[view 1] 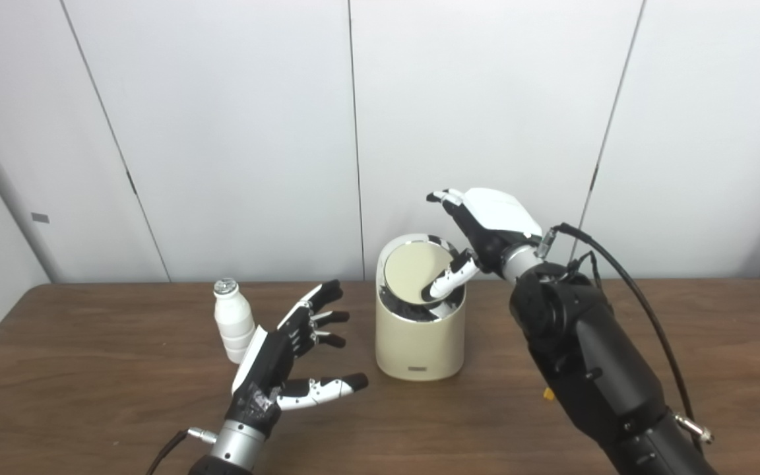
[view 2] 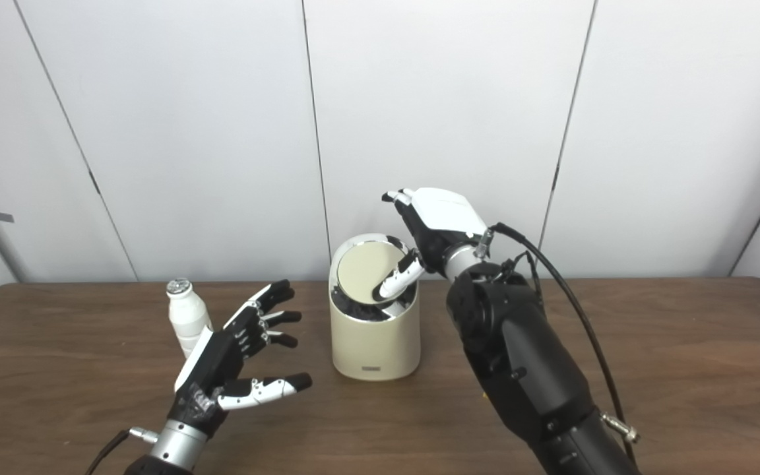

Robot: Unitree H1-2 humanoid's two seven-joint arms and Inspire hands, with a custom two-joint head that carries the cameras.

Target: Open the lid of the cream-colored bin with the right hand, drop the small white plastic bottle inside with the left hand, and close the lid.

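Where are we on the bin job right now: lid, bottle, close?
The lid is still closed, with the right hand over the cream-colored bin and a finger pressing the lid. The bottle stands untouched on the table; the left hand is open beside it. Opening, grasping, dropping and closing remain.

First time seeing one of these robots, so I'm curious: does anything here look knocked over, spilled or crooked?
Nothing spilled or toppled. The bottle and bin stand upright on the table. The bin's lid sits closed, and the right hand has a finger on it.
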